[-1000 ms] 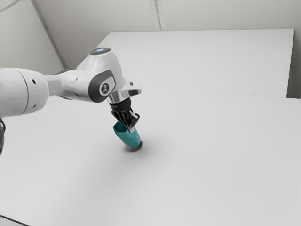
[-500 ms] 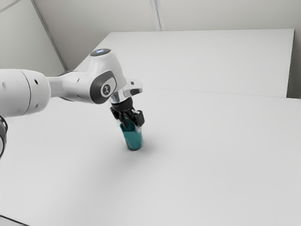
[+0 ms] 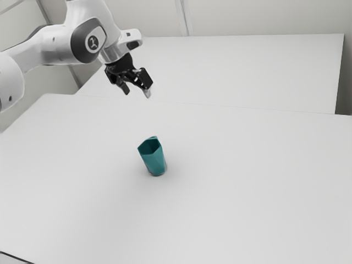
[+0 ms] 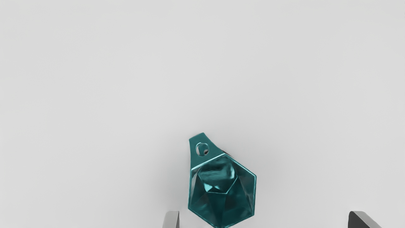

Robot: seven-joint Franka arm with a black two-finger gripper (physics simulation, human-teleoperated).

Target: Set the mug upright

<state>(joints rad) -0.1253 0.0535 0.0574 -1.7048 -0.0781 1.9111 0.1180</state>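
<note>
The teal faceted mug [image 3: 153,157] stands upright on its base on the white table in the exterior view, its hexagonal mouth facing up. High above it, toward the exterior view's upper left, the black gripper [image 3: 137,92] hangs open and apart from it. In the wrist view I look down into the mug [image 4: 221,202], whose holed handle tab [image 4: 196,142] sticks out from one side of the rim. The fingertips of the gripper [image 4: 264,218] are wide apart there, holding nothing.
The white tabletop [image 3: 247,181] stretches around the mug. Behind it, another white surface [image 3: 247,71] reaches toward the pale wall [image 3: 264,16]. A dark-edged corner [image 3: 16,258] lies at the exterior view's lower left.
My gripper has let go of the mug and risen away toward the exterior view's upper left. The mug, tilted a second ago, has come upright on its base.
</note>
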